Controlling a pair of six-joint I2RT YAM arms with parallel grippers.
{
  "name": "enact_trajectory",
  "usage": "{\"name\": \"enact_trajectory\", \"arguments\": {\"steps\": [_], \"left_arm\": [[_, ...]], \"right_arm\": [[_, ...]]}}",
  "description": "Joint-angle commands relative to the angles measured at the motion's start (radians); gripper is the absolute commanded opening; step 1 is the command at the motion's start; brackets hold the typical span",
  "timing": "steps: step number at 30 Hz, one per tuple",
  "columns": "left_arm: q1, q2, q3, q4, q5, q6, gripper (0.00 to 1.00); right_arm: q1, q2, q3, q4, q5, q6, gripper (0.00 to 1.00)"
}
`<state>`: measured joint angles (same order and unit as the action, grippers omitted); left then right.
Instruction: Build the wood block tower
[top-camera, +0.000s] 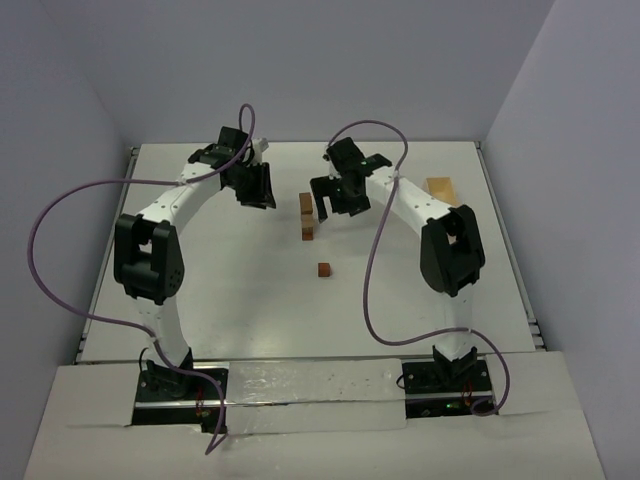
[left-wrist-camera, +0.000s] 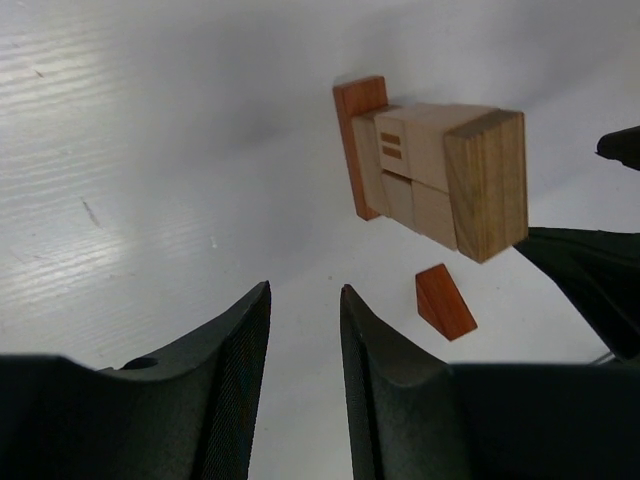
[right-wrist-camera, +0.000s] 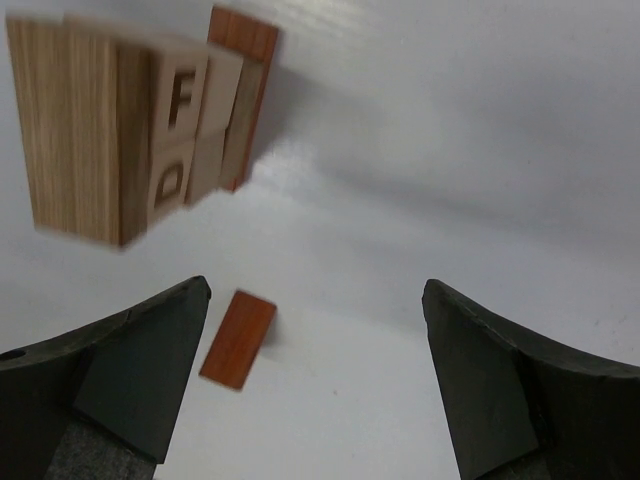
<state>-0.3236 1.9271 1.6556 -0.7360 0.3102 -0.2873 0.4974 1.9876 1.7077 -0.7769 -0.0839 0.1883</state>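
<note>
The tower (top-camera: 306, 216) of tan and reddish-brown wood blocks stands mid-table between my two grippers. In the left wrist view the tower (left-wrist-camera: 430, 170) shows a red bar at its base and pale cubes stacked on it. In the right wrist view the tower (right-wrist-camera: 130, 120) carries the letters F and D. One loose reddish block (top-camera: 324, 269) lies on the table nearer the arms, also visible as the red block (left-wrist-camera: 445, 302) and the red block (right-wrist-camera: 238, 339). My left gripper (top-camera: 262, 198) (left-wrist-camera: 305, 295) is to the left of the tower, jaws slightly apart and empty. My right gripper (top-camera: 335, 207) (right-wrist-camera: 315, 300) is just right of it, wide open and empty.
A pale wooden tray (top-camera: 441, 188) lies at the back right beside the right arm. Purple cables loop above both arms. Grey walls close the table (top-camera: 230, 300) at the back and sides.
</note>
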Motion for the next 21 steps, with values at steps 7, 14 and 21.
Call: {"name": "enact_trajectory", "arguments": {"steps": [7,14,21], "left_arm": [[0.041,-0.263,-0.131,0.094,0.259,0.085,0.45],[0.047,-0.431,-0.294,0.192,0.433,0.166,0.51],[0.049,-0.513,-0.337,0.15,0.514,0.262,0.5]], "right_arm": [[-0.042,-0.444,-0.44,0.127,-0.315,-0.364,0.9],[-0.007,-0.468,-0.529,0.151,-0.451,-0.579,0.78],[0.109,-0.384,-0.537,0.234,-0.338,-0.74,0.76]]}}
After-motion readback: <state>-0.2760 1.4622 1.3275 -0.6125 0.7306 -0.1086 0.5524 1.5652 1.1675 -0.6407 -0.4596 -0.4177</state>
